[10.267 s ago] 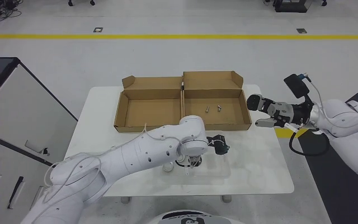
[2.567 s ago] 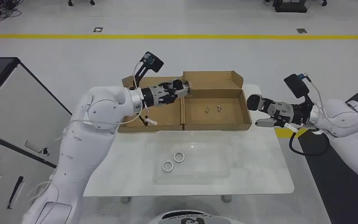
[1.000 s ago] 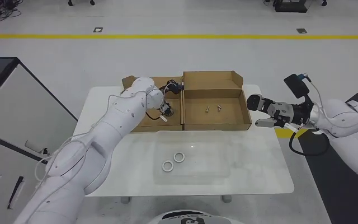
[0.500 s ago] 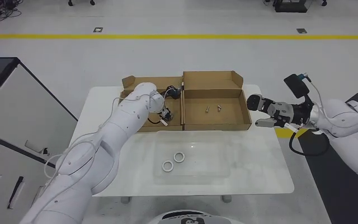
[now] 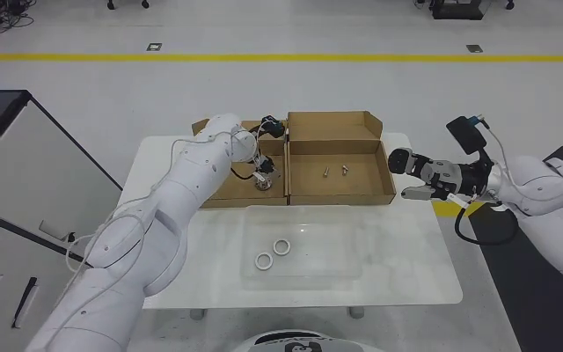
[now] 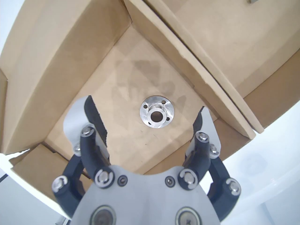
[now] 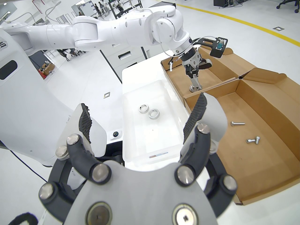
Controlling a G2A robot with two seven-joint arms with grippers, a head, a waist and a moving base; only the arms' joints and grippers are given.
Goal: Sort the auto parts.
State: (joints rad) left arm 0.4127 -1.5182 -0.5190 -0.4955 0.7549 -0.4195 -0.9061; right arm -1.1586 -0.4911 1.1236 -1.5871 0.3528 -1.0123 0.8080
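Note:
A round metal flange (image 6: 156, 114) lies flat on the floor of the left cardboard box (image 5: 215, 176), near its right front corner. My left gripper (image 6: 150, 120) hangs open just above the flange (image 5: 263, 183), nothing between its fingers. In the right box (image 5: 347, 180) lie three bolts (image 5: 326, 171) (image 5: 344, 168). Two metal rings (image 5: 282, 247) (image 5: 263, 261) rest in the clear tray (image 5: 334, 264) at the table's front. My right gripper (image 5: 412, 179) is open off the table's right edge, beside the right box, holding nothing.
The two boxes sit side by side at the back of the white table (image 5: 413, 264), lids folded back. The divider wall (image 6: 187, 66) between them is close to my left gripper. A grey cabinet (image 5: 44, 176) stands left of the table.
My left gripper has let go of the flange on the left box's floor and risen slightly above it. The right arm has stayed still.

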